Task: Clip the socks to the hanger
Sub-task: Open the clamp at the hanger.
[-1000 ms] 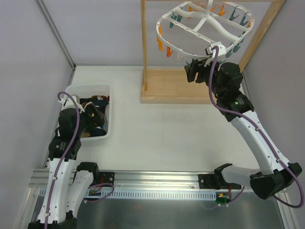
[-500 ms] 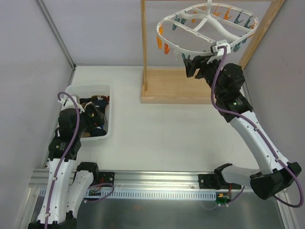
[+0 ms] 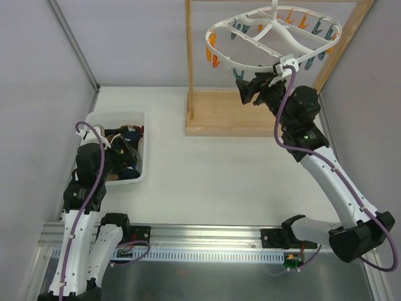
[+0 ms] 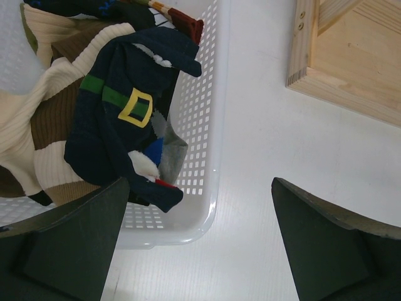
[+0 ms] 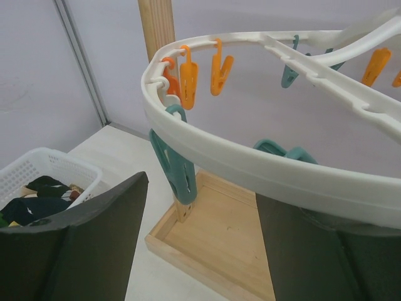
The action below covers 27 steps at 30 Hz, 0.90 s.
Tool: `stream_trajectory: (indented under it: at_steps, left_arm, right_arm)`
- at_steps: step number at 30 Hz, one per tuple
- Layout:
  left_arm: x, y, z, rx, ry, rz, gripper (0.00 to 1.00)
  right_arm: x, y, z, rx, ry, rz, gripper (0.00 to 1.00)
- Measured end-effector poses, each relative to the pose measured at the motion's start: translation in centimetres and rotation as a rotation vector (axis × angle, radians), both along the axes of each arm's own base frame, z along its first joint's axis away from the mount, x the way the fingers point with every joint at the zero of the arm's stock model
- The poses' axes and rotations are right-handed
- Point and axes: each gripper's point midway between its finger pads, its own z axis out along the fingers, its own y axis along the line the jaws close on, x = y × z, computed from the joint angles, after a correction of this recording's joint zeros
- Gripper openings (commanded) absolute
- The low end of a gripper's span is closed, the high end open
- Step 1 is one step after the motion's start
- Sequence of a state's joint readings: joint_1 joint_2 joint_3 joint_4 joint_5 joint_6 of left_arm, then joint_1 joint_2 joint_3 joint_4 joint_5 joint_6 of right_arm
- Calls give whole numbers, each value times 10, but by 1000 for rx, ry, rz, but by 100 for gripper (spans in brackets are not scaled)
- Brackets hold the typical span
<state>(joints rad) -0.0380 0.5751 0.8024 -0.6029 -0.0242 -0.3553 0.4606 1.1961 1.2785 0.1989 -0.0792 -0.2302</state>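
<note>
Socks (image 4: 125, 125): a limp heap, held by neither hand, lying in the white mesh basket (image 4: 200, 125) directly beneath and to the left of the left gripper (image 4: 194, 244); uppermost is a dark navy one with a green band and yellow buckle mark, over cream-and-brown ribbed pieces. Left gripper: fingers spread to their widest, nothing between them, hovering above the basket's near right corner, one finger over the basket and the other over bare table. Hanger (image 3: 233, 63): white oval frame with curved crossbars, hung from the wooden stand (image 3: 219, 119), its near rim just above and ahead of the right gripper (image 3: 250, 91); no sock clipped to it. Pegs: a teal peg (image 5: 175, 169) hangs from the rim ahead of the right gripper, in line with the gap between its fingers and nearer the left one; orange pegs (image 5: 188, 78) hang further along the rim, up and to the left; more teal and orange pegs ring the far side. Right gripper: fingers well apart, holding nothing, raised under the rim; whether it touches the rim cannot be told. Stand base: pale wooden tray below the right gripper. Table (image 3: 207, 175): white surface carrying basket and stand, the two well apart.
</note>
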Motion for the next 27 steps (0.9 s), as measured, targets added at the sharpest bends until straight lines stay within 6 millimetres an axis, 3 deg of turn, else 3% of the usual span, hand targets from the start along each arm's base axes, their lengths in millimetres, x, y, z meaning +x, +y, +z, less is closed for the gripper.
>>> stream_trajectory:
  at_steps: [7, 18, 27]
  left_arm:
    - [0, 0, 0, 0, -1, -1, 99]
    - [0, -3, 0, -8, -1, -18, 99]
    - [-1, -4, 0, -10, -1, -21, 99]
  right_arm:
    - [-4, 2, 1, -11, -9, 21, 75]
    - [-26, -7, 15, -7, -46, 34, 76]
    - [-28, -7, 14, -11, -41, 35, 76]
